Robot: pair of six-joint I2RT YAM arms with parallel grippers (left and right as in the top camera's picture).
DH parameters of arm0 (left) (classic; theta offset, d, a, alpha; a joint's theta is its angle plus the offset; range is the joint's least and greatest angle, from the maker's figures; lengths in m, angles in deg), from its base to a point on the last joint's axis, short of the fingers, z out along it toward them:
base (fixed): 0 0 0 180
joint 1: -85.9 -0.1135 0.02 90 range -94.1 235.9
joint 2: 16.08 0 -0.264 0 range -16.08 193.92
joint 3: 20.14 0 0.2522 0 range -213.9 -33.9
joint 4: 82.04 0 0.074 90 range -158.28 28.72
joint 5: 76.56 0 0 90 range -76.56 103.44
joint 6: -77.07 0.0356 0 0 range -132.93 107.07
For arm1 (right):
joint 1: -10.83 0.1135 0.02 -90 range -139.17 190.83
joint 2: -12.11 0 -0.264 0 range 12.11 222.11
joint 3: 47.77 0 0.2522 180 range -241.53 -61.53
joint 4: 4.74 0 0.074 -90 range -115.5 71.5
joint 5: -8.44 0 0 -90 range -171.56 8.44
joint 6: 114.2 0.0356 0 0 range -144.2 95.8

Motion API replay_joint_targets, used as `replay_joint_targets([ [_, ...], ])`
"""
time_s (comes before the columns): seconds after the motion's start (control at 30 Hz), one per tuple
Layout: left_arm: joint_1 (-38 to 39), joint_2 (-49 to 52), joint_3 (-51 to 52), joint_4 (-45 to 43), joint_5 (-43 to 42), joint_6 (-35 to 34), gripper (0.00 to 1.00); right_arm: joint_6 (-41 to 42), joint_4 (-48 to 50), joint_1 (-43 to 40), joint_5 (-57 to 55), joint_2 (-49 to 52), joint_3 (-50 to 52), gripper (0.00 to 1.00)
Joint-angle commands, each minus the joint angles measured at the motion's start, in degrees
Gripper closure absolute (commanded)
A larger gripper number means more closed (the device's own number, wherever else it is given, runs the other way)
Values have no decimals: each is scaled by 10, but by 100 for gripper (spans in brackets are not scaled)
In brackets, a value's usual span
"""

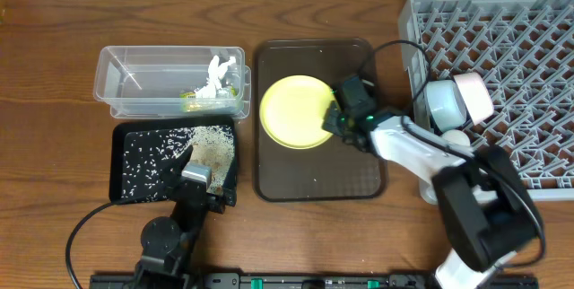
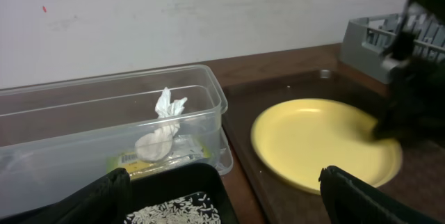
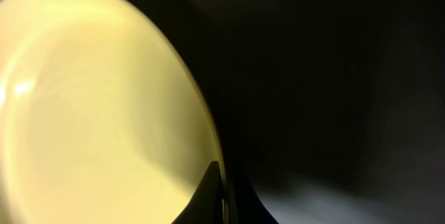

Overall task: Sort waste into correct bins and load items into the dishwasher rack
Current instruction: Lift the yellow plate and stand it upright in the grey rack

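Observation:
The round yellow plate (image 1: 294,111) (image 2: 313,140) (image 3: 90,113) lies on the dark brown serving tray (image 1: 314,177). My right gripper (image 1: 334,117) (image 3: 221,193) is shut on the plate's right rim, one finger above it and one below. My left gripper (image 1: 211,159) (image 2: 222,196) hangs wide open and empty over the right end of the black tray (image 1: 126,186) (image 2: 181,179). Rice grains (image 1: 202,141) (image 2: 174,210) lie in that tray. The clear tub (image 1: 117,78) (image 2: 69,113) holds crumpled white paper (image 1: 215,72) (image 2: 161,130) and a green wrapper (image 1: 193,100) (image 2: 132,160).
The grey dishwasher rack (image 1: 529,38) fills the right side. A light-blue bowl (image 1: 444,105) and a white bowl (image 1: 473,96) stand on edge at its left side. My right arm (image 1: 421,150) reaches across from the front right.

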Motion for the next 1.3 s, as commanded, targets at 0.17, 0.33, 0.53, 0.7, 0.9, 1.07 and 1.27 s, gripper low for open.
replay_joint_targets([
  [0.17, -3, -4, 16, 8, -8, 2, 11, -213, -109, -49, -278, -300, -2, 99],
  [0.33, -3, -4, 16, 8, -8, 2, 11, -403, -124, -49, -575, -450, -1, 99],
  [0.53, -3, -4, 16, 8, -8, 2, 11, -487, -98, -77, -727, -506, -1, 99],
  [0.7, -3, -4, 16, 8, -8, 2, 11, -626, -32, -146, -726, -457, -1, 99],
  [0.9, -3, -4, 16, 8, -8, 2, 11, -741, 66, -203, -724, -367, -1, 99],
  [1.07, -3, -4, 16, 8, -8, 2, 11, -776, 91, -234, -695, -292, -1, 99],
  [1.27, -3, -4, 16, 8, -8, 2, 11, -881, 168, -259, -658, -228, -1, 99],
])
